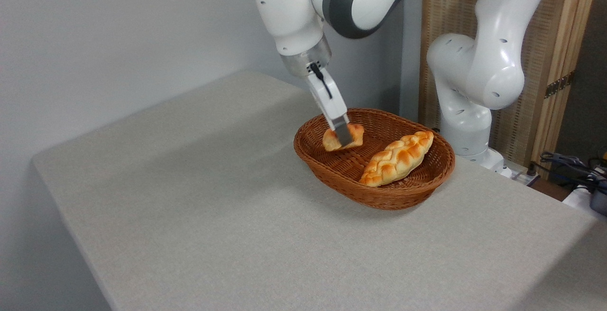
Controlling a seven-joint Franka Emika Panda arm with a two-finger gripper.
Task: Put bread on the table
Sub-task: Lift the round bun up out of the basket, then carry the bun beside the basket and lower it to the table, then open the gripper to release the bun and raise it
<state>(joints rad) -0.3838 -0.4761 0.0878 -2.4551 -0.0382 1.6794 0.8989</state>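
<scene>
A light grey table (199, 197) carries a brown wicker basket (403, 192) holding a long braided loaf (398, 158). Behind the loaf, at the basket's far left side, the Franka arm's gripper (342, 136) pinches the small knotted bun (332, 139) between its fingers, over the basket's interior.

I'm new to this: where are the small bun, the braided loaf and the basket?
small bun (329, 141), fixed camera, its left lobe beside the finger.
braided loaf (397, 158), fixed camera, middle of its top.
basket (379, 201), fixed camera, front outer wall.
</scene>
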